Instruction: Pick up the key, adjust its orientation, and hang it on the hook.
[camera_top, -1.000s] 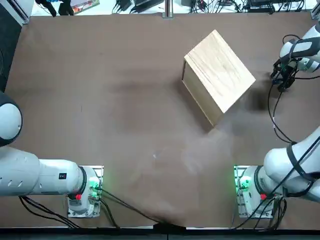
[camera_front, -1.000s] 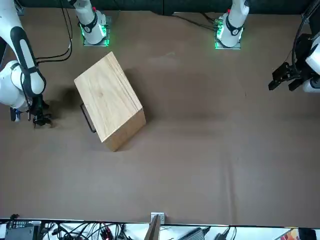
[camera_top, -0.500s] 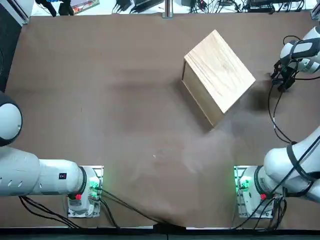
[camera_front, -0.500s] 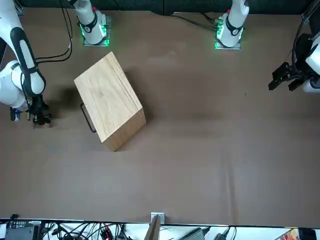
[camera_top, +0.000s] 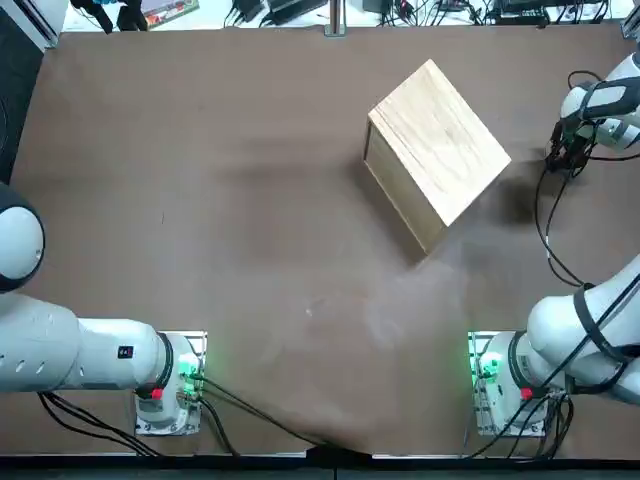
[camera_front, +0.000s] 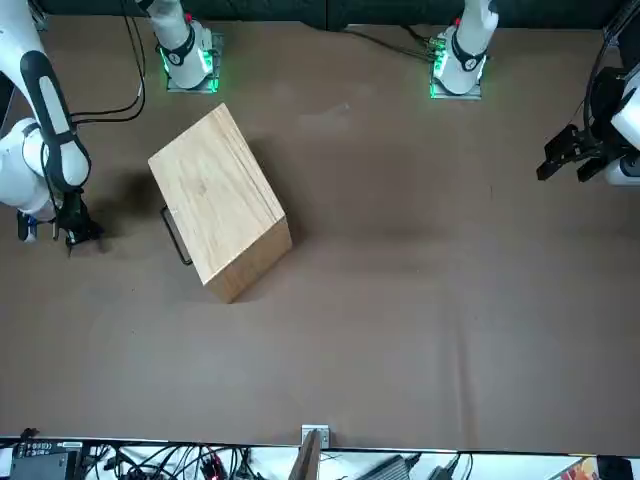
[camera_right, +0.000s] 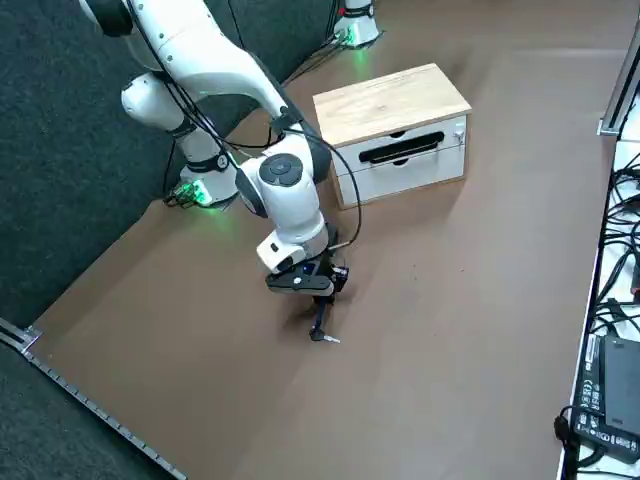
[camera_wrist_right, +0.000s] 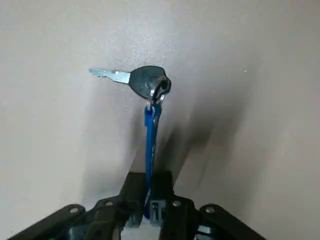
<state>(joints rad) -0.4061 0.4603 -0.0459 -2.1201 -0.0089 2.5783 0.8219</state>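
Blue fabric or plastic, a narrow strap (camera_wrist_right: 151, 137) is pinched between the fingers of the right gripper (camera_wrist_right: 149, 177), and by a metal ring (camera_wrist_right: 150, 100) the key (camera_wrist_right: 145, 81) is borne beyond the fingertips. The key itself is not gripped. Its dark head is set at the ring, and its silvery blade is turned out sideways, its long axis laid roughly across the line of the strap. In the right side view the blade is seen just beside the fingertips, low over the brown table (camera_right: 420, 330); whether the table is touched cannot be told. The key is carried by the right arm (camera_right: 290, 190), clearly the nearer one.

From left to right in that view, the scene is bounded first by a dark partition (camera_right: 80, 150), then filled by the arm, with the key below it. Farther right, well apart from the key, a wooden box (camera_right: 390, 105) with white drawers is placed. Its front is marked by a black handle (camera_right: 403, 148) and, beside it, a small metal fitting (camera_right: 460, 134), possibly the hook. A move toward the robot's left is probably required, with the key turned first; a swing on the loose ring should be expected. At far right, tangled cables (camera_right: 622, 225) are gathered past the table's edge.
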